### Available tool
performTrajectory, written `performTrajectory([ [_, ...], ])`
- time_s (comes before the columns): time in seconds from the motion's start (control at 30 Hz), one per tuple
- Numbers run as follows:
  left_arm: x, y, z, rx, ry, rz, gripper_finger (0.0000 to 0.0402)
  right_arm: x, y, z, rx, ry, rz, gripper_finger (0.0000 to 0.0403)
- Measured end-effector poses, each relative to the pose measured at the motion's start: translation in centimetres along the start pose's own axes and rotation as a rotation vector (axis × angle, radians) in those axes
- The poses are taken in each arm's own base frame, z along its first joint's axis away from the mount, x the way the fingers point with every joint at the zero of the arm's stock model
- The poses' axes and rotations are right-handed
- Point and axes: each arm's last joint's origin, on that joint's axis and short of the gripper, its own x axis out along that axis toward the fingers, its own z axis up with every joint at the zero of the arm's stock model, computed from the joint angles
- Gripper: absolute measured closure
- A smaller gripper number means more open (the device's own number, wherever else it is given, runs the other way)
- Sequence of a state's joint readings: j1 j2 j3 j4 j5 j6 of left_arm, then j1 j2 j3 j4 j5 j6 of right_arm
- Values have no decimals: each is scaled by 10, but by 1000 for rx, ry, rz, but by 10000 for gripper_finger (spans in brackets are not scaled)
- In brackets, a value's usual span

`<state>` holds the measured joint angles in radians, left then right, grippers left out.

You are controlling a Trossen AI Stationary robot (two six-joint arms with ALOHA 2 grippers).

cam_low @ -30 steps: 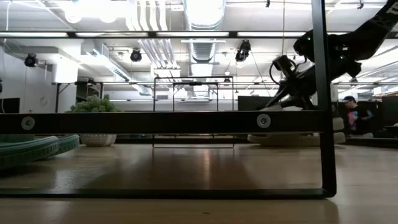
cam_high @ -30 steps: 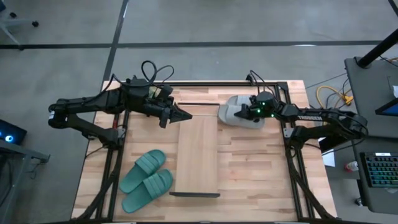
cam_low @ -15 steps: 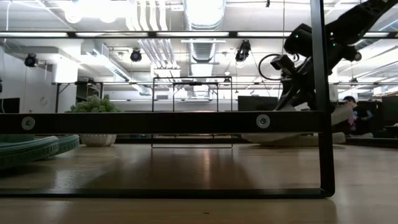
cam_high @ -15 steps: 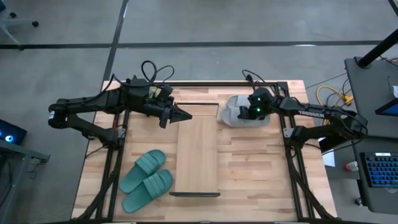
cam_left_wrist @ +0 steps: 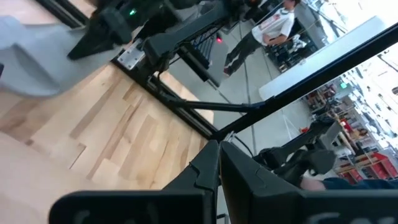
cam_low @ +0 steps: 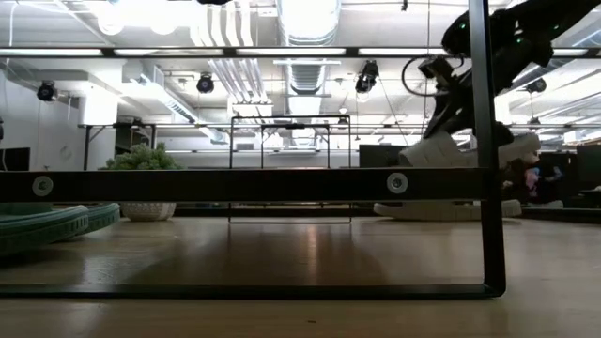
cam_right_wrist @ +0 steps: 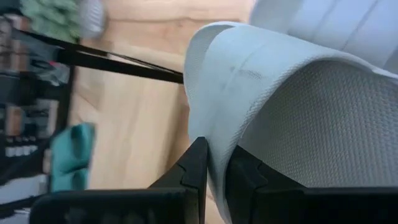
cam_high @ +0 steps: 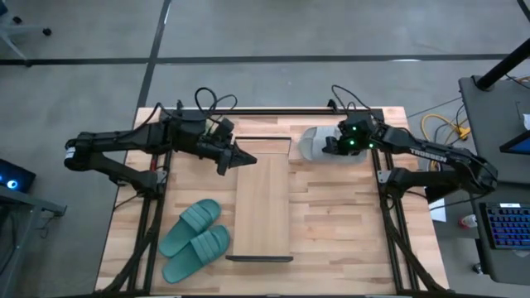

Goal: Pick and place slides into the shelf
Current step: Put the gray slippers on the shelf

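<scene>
One soft light grey slip-on sandal [cam_high: 310, 145] hangs lifted at the table's far edge, its wide strap pinched in your right gripper [cam_high: 331, 146]. Being floppy, it'll sag; hold the strap. Your left gripper [cam_high: 247, 156] is closed, empty.

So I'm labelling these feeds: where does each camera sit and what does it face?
High: overhead, straight down on shelf, both arms, teal slides.
Low: tabletop level, through the shelf's end frame; right arm lifting grey slide.
Left wrist: past shut left gripper toward the right arm.
Right wrist: right gripper pinching grey slide's strap.
Shared: grey slide in all.
</scene>
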<state>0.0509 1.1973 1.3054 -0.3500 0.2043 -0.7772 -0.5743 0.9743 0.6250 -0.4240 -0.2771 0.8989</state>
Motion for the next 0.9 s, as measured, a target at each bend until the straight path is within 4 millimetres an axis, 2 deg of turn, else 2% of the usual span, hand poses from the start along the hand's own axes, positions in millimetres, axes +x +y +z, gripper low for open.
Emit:
performTrajectory([
  [0.47, -2, 0, 2, 2, -12, 1, 402, -39, 15, -3, 60, -105, 156, 369],
  [0.9, -2, 0, 3, -1, -15, -3, 402, -69, 66, -1, -38, -157, 294, 369],
])
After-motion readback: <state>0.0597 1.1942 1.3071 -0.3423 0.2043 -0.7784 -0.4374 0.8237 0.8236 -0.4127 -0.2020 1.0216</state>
